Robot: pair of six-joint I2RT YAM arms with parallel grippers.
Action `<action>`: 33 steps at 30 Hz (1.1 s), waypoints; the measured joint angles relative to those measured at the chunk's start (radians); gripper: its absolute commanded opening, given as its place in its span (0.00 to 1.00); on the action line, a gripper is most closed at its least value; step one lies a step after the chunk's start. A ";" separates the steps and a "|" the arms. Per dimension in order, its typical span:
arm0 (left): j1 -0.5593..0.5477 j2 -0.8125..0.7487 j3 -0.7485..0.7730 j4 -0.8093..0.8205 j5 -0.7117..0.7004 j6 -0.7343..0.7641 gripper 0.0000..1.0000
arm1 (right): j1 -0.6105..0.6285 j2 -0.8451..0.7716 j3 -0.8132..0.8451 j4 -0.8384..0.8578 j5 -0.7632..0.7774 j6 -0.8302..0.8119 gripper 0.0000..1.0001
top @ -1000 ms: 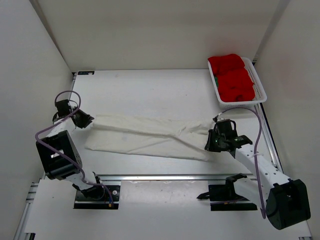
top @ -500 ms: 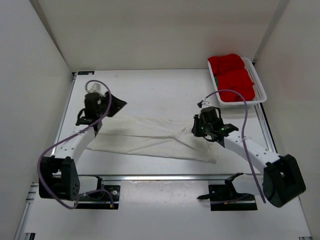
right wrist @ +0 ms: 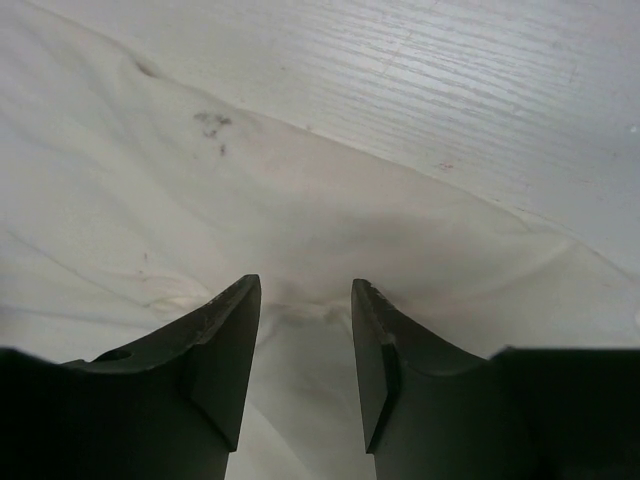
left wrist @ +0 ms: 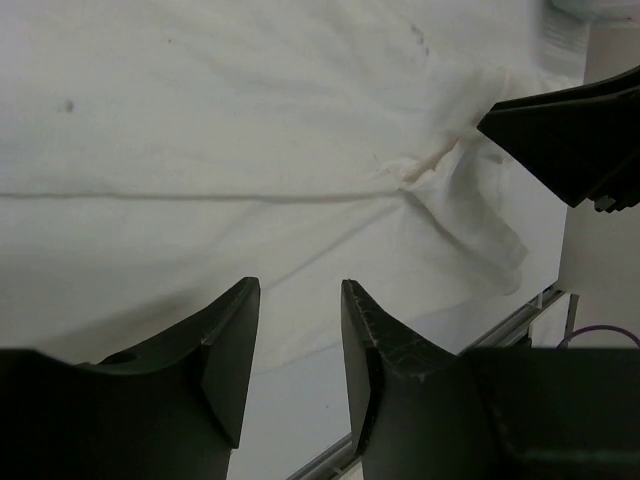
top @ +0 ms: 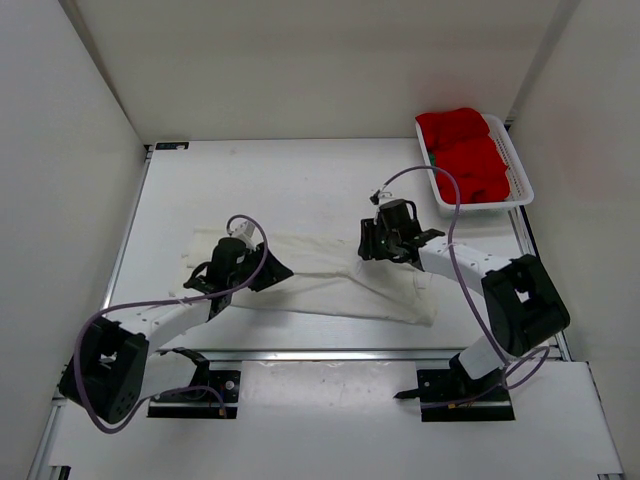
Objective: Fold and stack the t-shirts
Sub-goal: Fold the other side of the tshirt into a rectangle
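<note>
The cream-white t-shirt (top: pixel 330 275) lies spread in a long crumpled band across the middle of the table. My left gripper (top: pixel 277 268) is open and empty, low over the shirt's left half; in the left wrist view (left wrist: pixel 300 300) cloth (left wrist: pixel 250 150) fills the frame beyond its tips. My right gripper (top: pixel 368 244) is open and empty over the shirt's upper right part; in the right wrist view (right wrist: pixel 305 290) a wrinkled fold (right wrist: pixel 300 305) lies between its tips. The red t-shirt (top: pixel 462 150) sits bunched in the basket, with a sliver of the green t-shirt (top: pixel 430 159) beside it.
A white mesh basket (top: pixel 518 168) stands at the back right corner of the table. White walls close in the left, back and right sides. A metal rail (top: pixel 330 353) runs along the near edge. The right gripper's black body (left wrist: pixel 575 135) shows in the left wrist view.
Both arms have swung inward from the shirt's two ends to over its middle. The shirt, earlier drawn out between them, now lies slack with its left end still in about the same place.
</note>
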 measured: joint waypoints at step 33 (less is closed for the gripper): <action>0.097 -0.035 0.008 0.117 0.093 -0.040 0.47 | 0.373 -0.118 -0.036 -0.193 -0.017 0.294 0.10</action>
